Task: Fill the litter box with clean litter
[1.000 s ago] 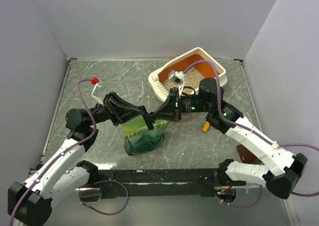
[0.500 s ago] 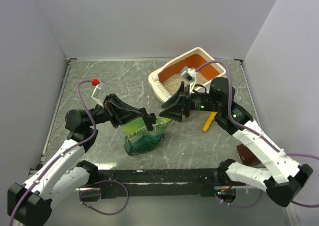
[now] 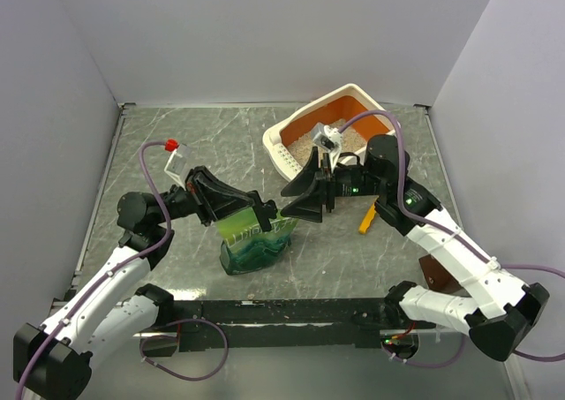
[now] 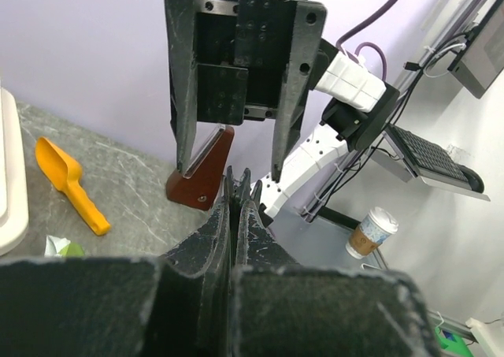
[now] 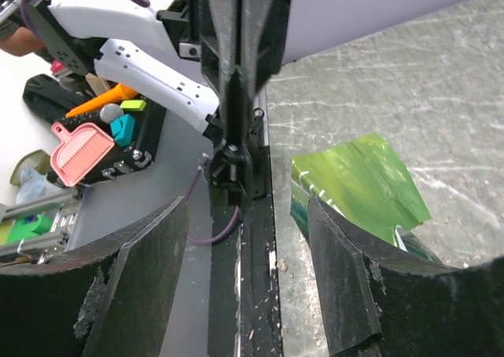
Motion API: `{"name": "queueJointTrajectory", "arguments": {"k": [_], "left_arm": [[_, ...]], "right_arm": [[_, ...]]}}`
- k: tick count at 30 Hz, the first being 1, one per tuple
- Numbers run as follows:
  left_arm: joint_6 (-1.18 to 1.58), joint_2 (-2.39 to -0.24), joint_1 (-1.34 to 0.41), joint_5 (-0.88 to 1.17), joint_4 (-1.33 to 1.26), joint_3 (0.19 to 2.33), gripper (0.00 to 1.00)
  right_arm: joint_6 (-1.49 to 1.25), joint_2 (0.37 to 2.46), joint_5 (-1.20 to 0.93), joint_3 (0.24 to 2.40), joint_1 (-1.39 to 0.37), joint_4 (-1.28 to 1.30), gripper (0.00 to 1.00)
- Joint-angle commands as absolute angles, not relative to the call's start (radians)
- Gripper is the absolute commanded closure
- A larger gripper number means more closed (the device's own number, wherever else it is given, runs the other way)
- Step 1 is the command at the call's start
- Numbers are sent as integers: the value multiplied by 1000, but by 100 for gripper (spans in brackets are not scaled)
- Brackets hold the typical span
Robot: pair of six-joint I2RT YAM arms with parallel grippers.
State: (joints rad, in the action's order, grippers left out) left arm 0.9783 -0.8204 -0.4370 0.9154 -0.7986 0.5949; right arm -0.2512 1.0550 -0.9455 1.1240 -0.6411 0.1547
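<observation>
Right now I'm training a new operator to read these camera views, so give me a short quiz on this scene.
1. True or false: the right hand is open.
2. In a word or two: what lies inside the litter box?
3. Where does the orange scoop lie? A) in the litter box B) on the table C) between the right hand's fingers

Key: 1 true; 2 clean litter; 3 B.
</observation>
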Motion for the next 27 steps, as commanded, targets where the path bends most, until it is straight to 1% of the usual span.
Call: {"name": "queueJointTrajectory", "arguments": {"k": [1, 12, 16, 17, 18, 19, 20, 21, 22, 24, 26, 27], "left_arm": [[940, -819, -434, 888, -770, 634, 99], [922, -828, -434, 882, -736, 650, 99], [922, -828, -434, 879, -733, 652, 99], [923, -830, -434, 879, -736, 652, 99], [928, -831, -434, 879, -741, 652, 97], [933, -831, -433, 880, -747, 652, 96], [940, -833, -434, 882, -753, 652, 94], [948, -834, -434, 885, -756, 650, 90], [953, -836, -434, 890, -759, 650, 83], [945, -831, -434, 910, -735, 658, 63], [863, -819, -434, 945, -620, 686, 44], [794, -809, -433, 951, -506, 712, 38]], "right_arm": [[-236, 1072, -999, 1118, -658, 46, 30], [-222, 1127, -962, 1143, -703, 57, 30], [-224, 1134, -960, 1146, -707, 57, 37], [-224, 1140, -960, 1146, -707, 57, 39], [-224, 1143, -960, 1147, -709, 60, 48], [-222, 1147, -959, 1152, -713, 64, 59], [-222, 1155, -944, 1158, -713, 72, 79], [-224, 1157, -924, 1161, -715, 77, 99], [-225, 1160, -908, 1166, -715, 80, 100], [-216, 1155, -875, 1166, -719, 78, 100], [-203, 1129, -847, 1158, -719, 87, 100], [-186, 1115, -822, 1161, -718, 110, 100]]}}
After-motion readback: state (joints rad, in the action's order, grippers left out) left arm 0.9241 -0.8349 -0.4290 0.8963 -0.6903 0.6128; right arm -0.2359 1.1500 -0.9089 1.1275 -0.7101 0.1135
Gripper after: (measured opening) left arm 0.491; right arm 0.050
